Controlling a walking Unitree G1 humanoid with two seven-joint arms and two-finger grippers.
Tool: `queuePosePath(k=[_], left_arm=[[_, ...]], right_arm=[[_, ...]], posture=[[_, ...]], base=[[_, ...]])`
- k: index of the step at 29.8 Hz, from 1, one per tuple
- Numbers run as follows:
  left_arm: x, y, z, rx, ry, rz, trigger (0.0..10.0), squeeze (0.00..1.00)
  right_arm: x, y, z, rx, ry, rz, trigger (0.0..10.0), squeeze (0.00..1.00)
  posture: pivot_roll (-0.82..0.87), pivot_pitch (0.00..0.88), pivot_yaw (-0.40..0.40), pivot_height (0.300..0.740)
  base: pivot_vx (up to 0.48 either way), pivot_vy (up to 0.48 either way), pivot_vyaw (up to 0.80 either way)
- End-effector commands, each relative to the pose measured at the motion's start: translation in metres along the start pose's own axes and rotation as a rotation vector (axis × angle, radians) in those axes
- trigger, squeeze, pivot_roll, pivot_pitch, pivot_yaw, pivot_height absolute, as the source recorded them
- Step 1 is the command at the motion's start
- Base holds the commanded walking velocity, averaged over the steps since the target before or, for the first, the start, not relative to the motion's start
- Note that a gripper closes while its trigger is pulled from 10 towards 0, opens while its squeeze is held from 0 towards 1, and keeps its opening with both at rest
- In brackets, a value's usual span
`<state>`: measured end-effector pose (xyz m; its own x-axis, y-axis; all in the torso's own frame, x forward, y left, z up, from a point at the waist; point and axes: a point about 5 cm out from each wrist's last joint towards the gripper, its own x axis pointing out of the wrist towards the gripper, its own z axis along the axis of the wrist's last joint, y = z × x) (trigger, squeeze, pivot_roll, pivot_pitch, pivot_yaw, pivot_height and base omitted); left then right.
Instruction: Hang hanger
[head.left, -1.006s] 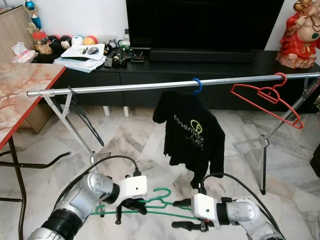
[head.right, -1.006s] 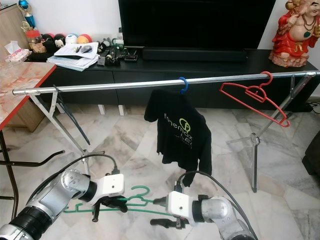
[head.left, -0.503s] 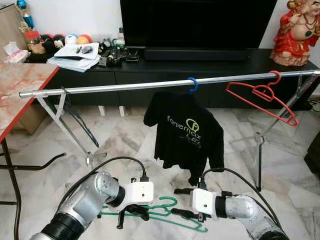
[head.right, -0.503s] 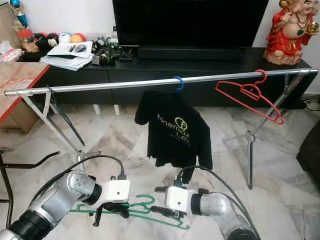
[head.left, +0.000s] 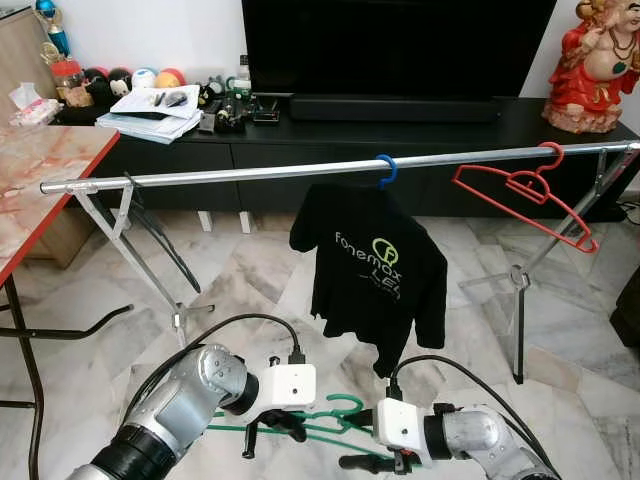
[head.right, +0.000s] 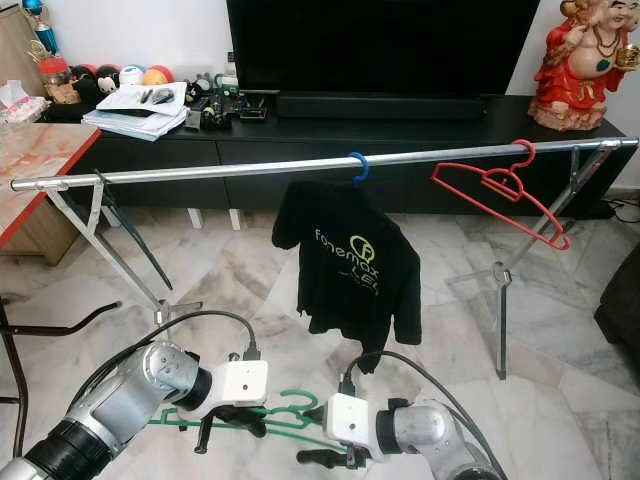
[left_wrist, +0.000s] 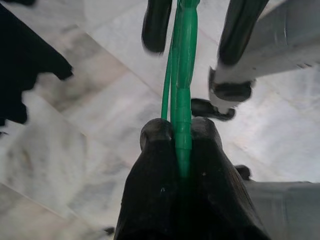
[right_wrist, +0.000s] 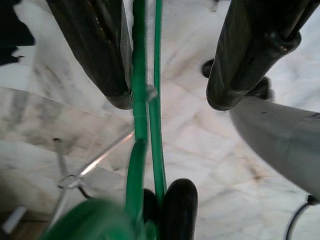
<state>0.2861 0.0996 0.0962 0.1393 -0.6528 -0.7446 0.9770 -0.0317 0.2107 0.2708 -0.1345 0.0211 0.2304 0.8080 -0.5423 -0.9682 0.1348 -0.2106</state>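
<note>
A living room with a pale marble floor (head.left: 250, 270) runs back to a long black TV cabinet (head.left: 400, 130) under a large dark television (head.left: 400, 45).

Low over that floor, in front of the robot, a thin green plastic hanger (head.left: 330, 425) is held between the two arms, its frame lying nearly level and its hook (head.left: 345, 400) curling upward beside the left wrist housing. The left wrist view shows it as slim green bars running away from the camera. The left gripper (left_wrist: 177, 137) has its jaws clenched on one green bar, both black fingertips (left_wrist: 155, 135) pressed against it. The right gripper (right_wrist: 167, 75) sits around the same hanger with its jaws released: the green bars pass between the two black fingers (right_wrist: 95, 50), close against one and well apart from the other.

Beyond the arms a silver clothes rail (head.left: 300, 172) spans the scene on folding metal legs (head.left: 140, 250). From the rail hangs a black T-shirt (head.left: 370, 270) with a green and white logo, on a blue hanger hook (head.left: 390, 168). Further toward the rail's right end a bare red hanger (head.left: 525, 195) hangs tilted.

A marble-patterned worktop (head.left: 40, 180) with a red edge stands to the left. Papers (head.left: 160, 110) and small ornaments lie on the cabinet, and a red figurine (head.left: 600, 65) stands at its right end.
</note>
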Motion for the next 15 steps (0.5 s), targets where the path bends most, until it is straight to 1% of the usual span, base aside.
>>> queuePosePath(k=[1,6,9,10,11,12,13,15], left_arm=[[-0.0008,0.0012,0.0062,0.03,-0.008,0.003,10.0,0.0],[-0.002,0.0019,0.008,0.038,-0.01,0.006,10.0,0.0],[-0.002,0.0014,0.0098,0.044,-0.011,0.005,10.0,0.0],[-0.002,0.0014,0.0102,0.045,-0.012,0.006,10.0,0.0],[-0.002,0.0014,0.0102,0.045,-0.012,0.006,10.0,0.0],[-0.002,0.0014,0.0103,0.045,-0.013,0.006,10.0,0.0],[-0.0019,0.0014,0.0104,0.046,-0.014,0.006,10.0,0.0],[-0.002,0.0009,0.0104,0.047,-0.015,0.003,10.0,0.0]], right_arm=[[0.0023,-0.0014,0.0014,-0.008,0.003,-0.013,10.0,0.0],[0.0036,-0.0032,0.0016,0.008,0.007,-0.027,10.0,0.0],[0.0046,-0.0032,0.0014,0.035,-0.005,-0.035,10.0,0.0],[0.0051,-0.0034,0.0018,0.051,-0.014,-0.037,9.6,0.0],[0.0051,-0.0034,0.0018,0.051,-0.014,-0.037,9.6,0.0],[0.005,-0.0039,0.0028,0.07,-0.032,-0.033,0.4,0.0],[0.0044,-0.0047,0.0033,0.086,-0.045,-0.036,0.0,0.0],[0.0033,-0.0066,0.0038,0.112,-0.062,-0.047,0.0,0.0]], posture=[[0.01,0.076,-0.015,0.74],[0.01,0.074,-0.016,0.74],[0.01,0.074,-0.017,0.74],[0.01,0.074,-0.018,0.74],[0.01,0.074,-0.018,0.74],[0.01,0.073,-0.018,0.74],[0.01,0.073,-0.019,0.74],[0.01,0.073,-0.018,0.74]], base=[[0.0,0.0,0.0],[0.0,0.0,0.0],[0.0,0.0,0.0],[0.0,0.0,0.0],[0.0,0.0,0.0],[0.0,0.0,0.0],[0.0,0.0,0.0],[0.0,0.0,0.0]])
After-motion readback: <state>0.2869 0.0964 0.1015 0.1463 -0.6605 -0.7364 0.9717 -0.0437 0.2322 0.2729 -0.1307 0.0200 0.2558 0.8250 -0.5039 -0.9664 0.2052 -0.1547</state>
